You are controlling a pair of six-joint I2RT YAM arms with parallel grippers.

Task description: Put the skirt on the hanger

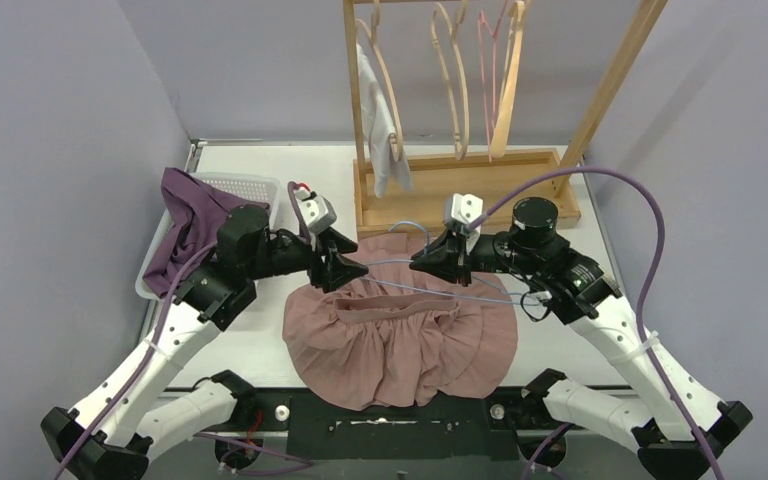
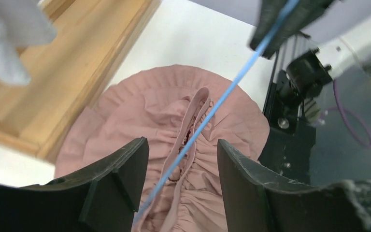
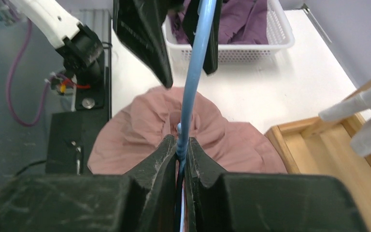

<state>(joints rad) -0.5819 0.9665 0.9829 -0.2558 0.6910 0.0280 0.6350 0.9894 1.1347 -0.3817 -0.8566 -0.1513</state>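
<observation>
the skirt (image 1: 400,345) looks soft and light; i think the best hold is the waistband (image 2: 193,112). right gripper (image 3: 180,142) is clamped on the hanger (image 3: 193,72), left gripper (image 2: 182,147) stands apart.

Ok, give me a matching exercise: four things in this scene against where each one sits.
Things:
1. pink skirt
2. blue hanger
3. purple garment
4. white cloth

Places:
A. in the white basket
B. hanging on the wooden rack
C. spread on the table
D. clamped in the right gripper

Pairs: 1-C, 2-D, 3-A, 4-B.
</observation>
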